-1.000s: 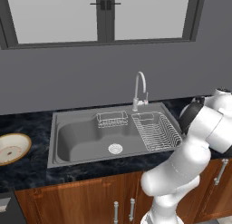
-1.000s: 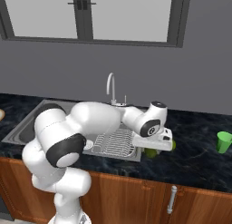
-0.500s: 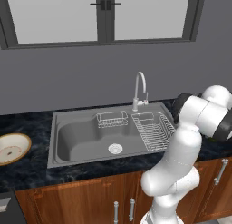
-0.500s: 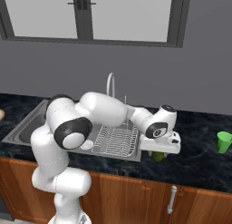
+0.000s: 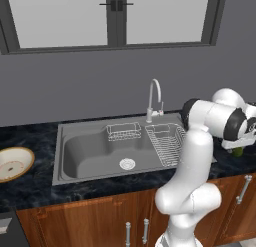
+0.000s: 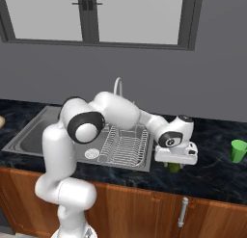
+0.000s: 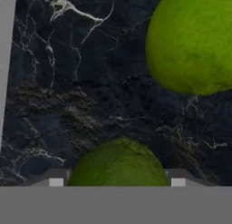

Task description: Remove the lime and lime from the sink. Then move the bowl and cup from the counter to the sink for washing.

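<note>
I've got the gripper (image 6: pixel 174 165) low over the black counter (image 6: pixel 212 172), right of the sink (image 5: pixel 90 151). Hand view: darker lime (image 7: pixel 118 164) sits between the two finger tips (image 7: pixel 56 180), jaws spread wide; I can't tell if they're gripping it or just straddling it. Brighter lime (image 7: pixel 192 39) lies on the counter just beside it. Green cup (image 6: pixel 238 151) stands further right. Bowl (image 5: pixel 13 163) sits on the counter left of the sink.
</note>
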